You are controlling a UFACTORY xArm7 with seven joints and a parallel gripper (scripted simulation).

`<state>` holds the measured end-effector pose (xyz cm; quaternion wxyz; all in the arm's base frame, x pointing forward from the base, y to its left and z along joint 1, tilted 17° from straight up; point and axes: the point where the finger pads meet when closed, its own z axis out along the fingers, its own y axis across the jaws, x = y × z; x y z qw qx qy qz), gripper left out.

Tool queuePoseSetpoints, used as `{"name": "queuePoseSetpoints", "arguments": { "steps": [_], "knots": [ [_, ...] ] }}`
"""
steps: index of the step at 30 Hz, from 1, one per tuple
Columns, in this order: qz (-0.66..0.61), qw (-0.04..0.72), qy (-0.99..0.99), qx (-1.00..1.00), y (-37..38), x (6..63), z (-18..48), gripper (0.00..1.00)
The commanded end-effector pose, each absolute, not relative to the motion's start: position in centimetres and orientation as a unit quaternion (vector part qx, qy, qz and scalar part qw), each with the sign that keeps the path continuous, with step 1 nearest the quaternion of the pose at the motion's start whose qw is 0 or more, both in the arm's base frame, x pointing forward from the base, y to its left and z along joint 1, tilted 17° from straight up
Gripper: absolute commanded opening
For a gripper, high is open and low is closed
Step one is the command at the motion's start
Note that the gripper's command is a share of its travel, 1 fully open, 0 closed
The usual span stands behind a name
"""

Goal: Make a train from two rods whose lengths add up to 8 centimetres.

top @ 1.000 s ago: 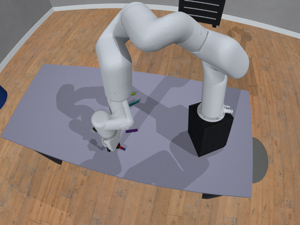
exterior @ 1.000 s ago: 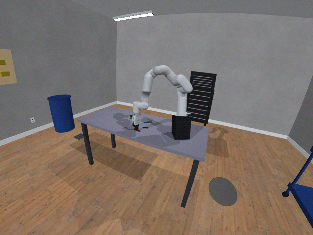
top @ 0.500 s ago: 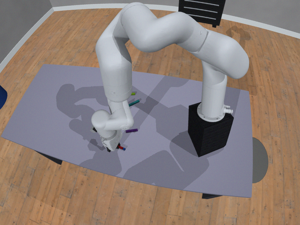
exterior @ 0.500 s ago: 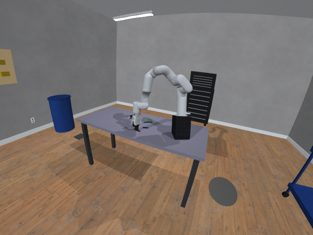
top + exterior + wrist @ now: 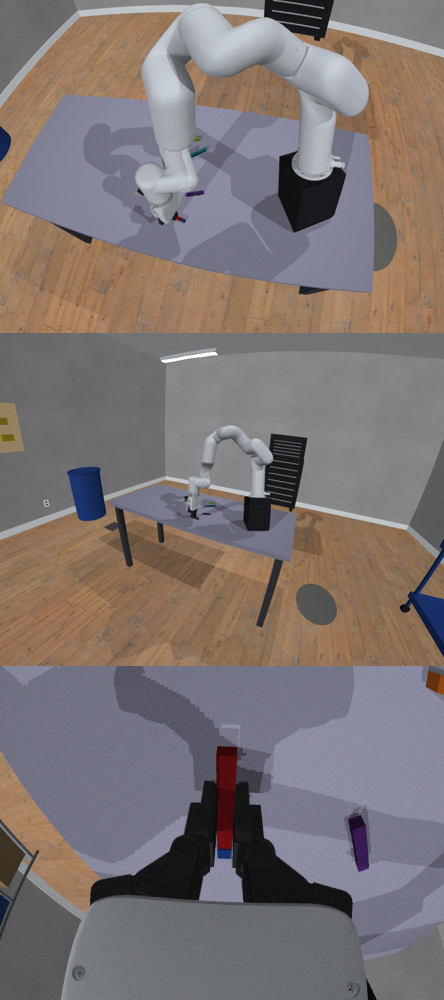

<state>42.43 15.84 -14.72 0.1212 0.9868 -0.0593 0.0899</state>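
Note:
My gripper (image 5: 225,800) is shut on the red rod (image 5: 226,793), which runs lengthwise between the black fingers low over the table. The small blue rod (image 5: 225,854) lies right at the red rod's near end, in line with it. In the top view the red rod (image 5: 178,218) and the blue rod (image 5: 183,220) stick out from under the gripper (image 5: 163,219) near the table's front edge. In the exterior view the gripper (image 5: 193,514) stands at the table's front part.
A purple rod (image 5: 194,193) lies a little behind the gripper and shows at the right of the wrist view (image 5: 359,841). A turquoise rod (image 5: 198,151) and a lime rod (image 5: 196,138) lie farther back, partly behind the arm. An orange rod (image 5: 435,680) sits at the wrist view's right edge. The black arm base (image 5: 310,195) stands at the right.

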Motion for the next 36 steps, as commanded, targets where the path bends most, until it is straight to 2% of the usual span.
{"name": "queuePoseSetpoints", "arguments": {
  "steps": [1,7,8,10,11,13,14,18,19,21,22,36],
  "knots": [
    [0.091,0.120,-0.059,0.987,15.97,42.53,-14.62,0.04],
    [0.091,0.120,-0.059,0.987,15.97,42.53,-14.62,0.04],
    [0.091,0.120,-0.059,0.987,15.97,42.53,-14.62,0.08],
    [0.091,0.120,-0.059,0.987,15.97,42.53,-14.62,0.08],
    [0.091,0.120,-0.059,0.987,15.97,42.53,-14.62,0.12],
    [0.091,0.120,-0.059,0.987,15.97,42.53,-14.62,0.12],
    [0.091,0.120,-0.059,0.987,15.97,42.53,-14.62,0.16],
    [0.091,0.120,-0.059,0.987,15.97,42.53,-14.62,0.16],
    [0.091,0.120,-0.059,0.987,15.97,42.53,-14.62,0.20],
    [0.091,0.120,-0.059,0.987,15.97,42.53,-14.62,0.20],
    [0.091,0.120,-0.059,0.987,15.97,42.53,-14.62,0.24],
    [0.091,0.120,-0.059,0.987,16.02,42.51,-14.46,0.24]
  ]
}}
